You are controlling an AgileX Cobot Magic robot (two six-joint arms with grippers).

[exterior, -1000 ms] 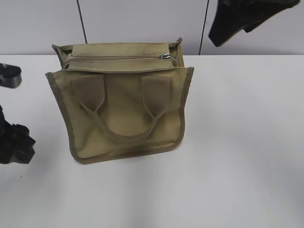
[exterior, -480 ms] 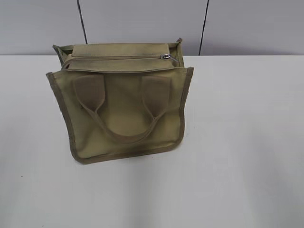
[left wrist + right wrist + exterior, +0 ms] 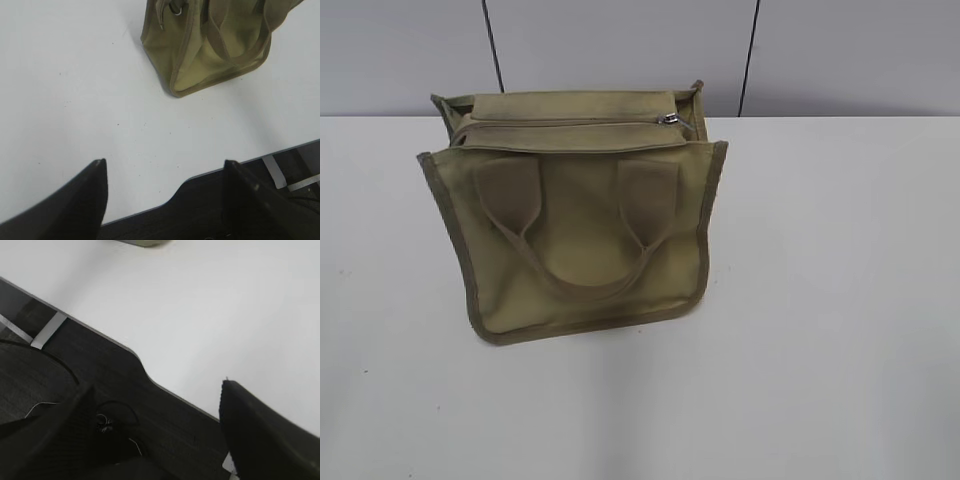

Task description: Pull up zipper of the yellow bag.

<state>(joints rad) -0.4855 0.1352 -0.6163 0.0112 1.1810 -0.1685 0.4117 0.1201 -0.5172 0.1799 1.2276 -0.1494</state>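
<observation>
The yellow bag (image 3: 582, 225) stands upright on the white table, left of centre in the exterior view. Its zipper (image 3: 570, 121) runs along the top panel, with the silver pull (image 3: 669, 119) at the right end. The bag's lower corner and a handle also show in the left wrist view (image 3: 215, 50). My left gripper (image 3: 164, 167) is open and empty over the table's front edge, well away from the bag. My right gripper (image 3: 155, 390) is open and empty over the table edge; only a sliver of the bag (image 3: 145, 242) shows at the top of its view. Neither gripper shows in the exterior view.
The white table (image 3: 820, 300) spreads around the bag, with a grey panelled wall (image 3: 620, 50) behind it. The table's front edge (image 3: 200, 177) and dark floor with cables (image 3: 60, 390) show in the wrist views.
One second ago both arms showed in the exterior view, left at the left edge, right at the top right. Both have since left that view. The bag has not moved.
</observation>
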